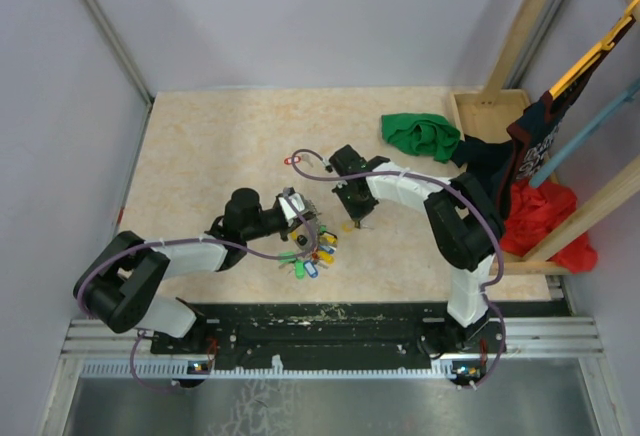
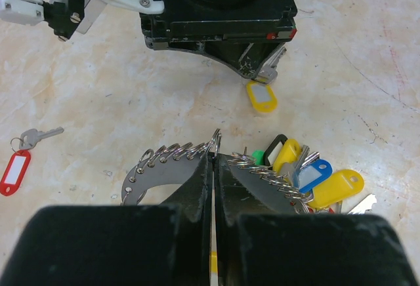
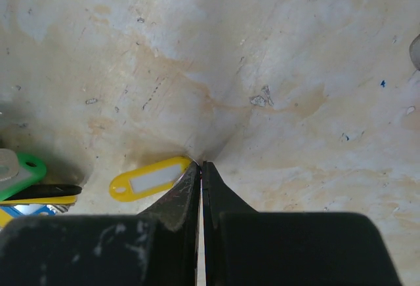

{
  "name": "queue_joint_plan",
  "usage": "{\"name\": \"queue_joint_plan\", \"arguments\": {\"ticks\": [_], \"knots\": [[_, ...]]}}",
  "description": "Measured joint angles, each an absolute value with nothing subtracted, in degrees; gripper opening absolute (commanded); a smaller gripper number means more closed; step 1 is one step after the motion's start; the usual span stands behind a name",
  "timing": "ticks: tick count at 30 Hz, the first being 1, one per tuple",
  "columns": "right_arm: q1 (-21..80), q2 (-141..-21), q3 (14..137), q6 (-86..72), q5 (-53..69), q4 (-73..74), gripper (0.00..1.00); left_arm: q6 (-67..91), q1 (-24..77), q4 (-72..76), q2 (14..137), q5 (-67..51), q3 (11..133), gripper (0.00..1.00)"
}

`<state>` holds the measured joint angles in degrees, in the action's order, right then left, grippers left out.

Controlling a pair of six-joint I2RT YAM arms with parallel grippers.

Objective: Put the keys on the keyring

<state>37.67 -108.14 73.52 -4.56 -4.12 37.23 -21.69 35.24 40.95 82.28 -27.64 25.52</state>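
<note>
The keyring [image 2: 161, 176] is a grey metal crescent strung with small rings, keys and blue, yellow, green and black tags [image 2: 316, 174]. My left gripper [image 2: 214, 155] is shut on its top edge; in the top view the left gripper [image 1: 303, 224] holds the keyring [image 1: 312, 248] just above the table. My right gripper [image 1: 356, 212] points down close beside it. It is shut on a small key [image 2: 268, 71] with a yellow tag [image 2: 261, 96] hanging below. In the right wrist view the right gripper [image 3: 200, 163] hides the key, and only the yellow tag [image 3: 149, 180] shows.
A key with a red oblong tag [image 1: 293, 160] lies on the table behind the grippers, and it shows at the left in the left wrist view [image 2: 16, 168]. A green cloth [image 1: 420, 134], a wooden tray [image 1: 487, 108] and red cloth [image 1: 548, 221] sit at the right.
</note>
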Motion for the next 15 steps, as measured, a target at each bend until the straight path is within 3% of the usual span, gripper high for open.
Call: {"name": "queue_joint_plan", "arguments": {"ticks": [15], "knots": [[37.69,-108.22,73.63,-4.73,-9.52,35.33,0.0,-21.41,35.24,40.95,82.28,-27.44,25.52,0.0]]}}
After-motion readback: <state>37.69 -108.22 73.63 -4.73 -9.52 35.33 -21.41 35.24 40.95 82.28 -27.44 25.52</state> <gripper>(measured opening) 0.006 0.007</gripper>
